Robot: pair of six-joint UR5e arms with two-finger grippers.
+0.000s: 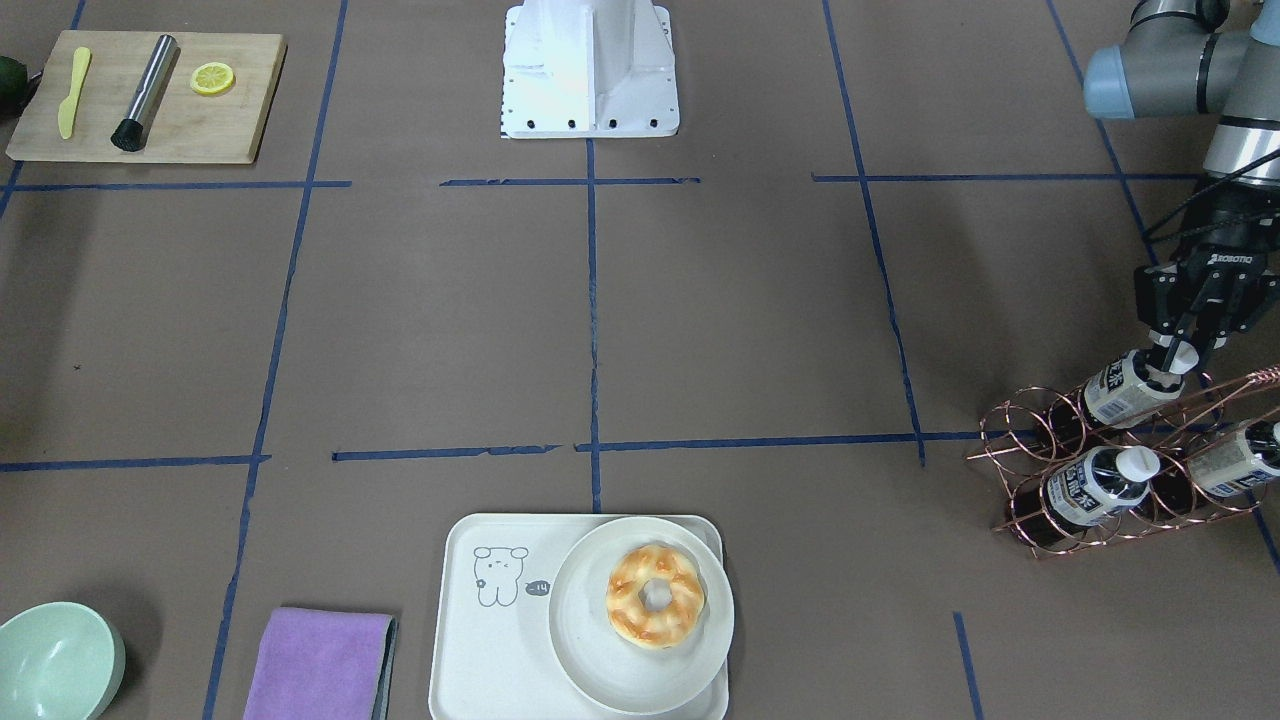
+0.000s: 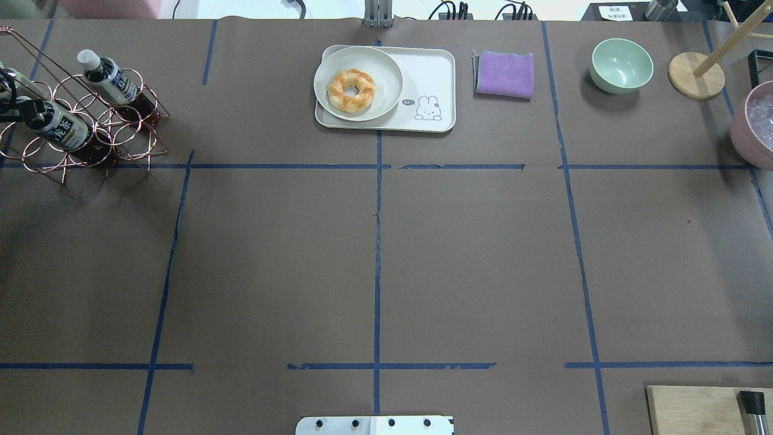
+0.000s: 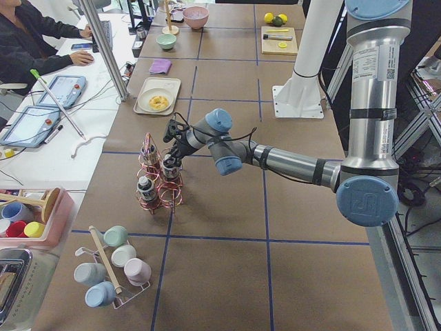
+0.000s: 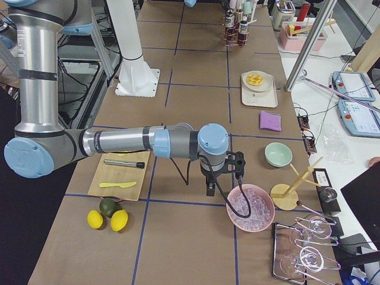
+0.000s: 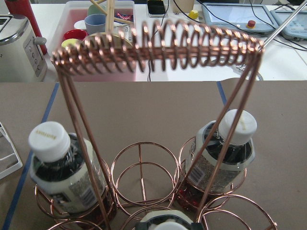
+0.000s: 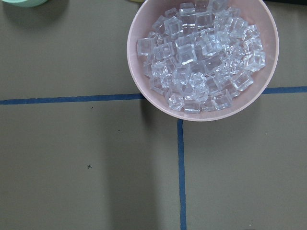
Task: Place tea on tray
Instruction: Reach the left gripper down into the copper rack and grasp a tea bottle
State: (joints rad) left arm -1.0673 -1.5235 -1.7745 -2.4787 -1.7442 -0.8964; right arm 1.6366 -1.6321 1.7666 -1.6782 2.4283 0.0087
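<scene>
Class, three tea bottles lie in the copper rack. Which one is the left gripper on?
The topmost bottle: the left gripper pinches its white cap. In the front view, the lower bottle and the far-right bottle are untouched.

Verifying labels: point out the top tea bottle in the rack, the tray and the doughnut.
tea bottle [image 1: 1117, 391]: front-facing view, printed label.
tray [image 1: 480, 660]: front-facing view, white, under the plate.
doughnut [image 1: 625, 597]: front-facing view, glazed ring.
</scene>
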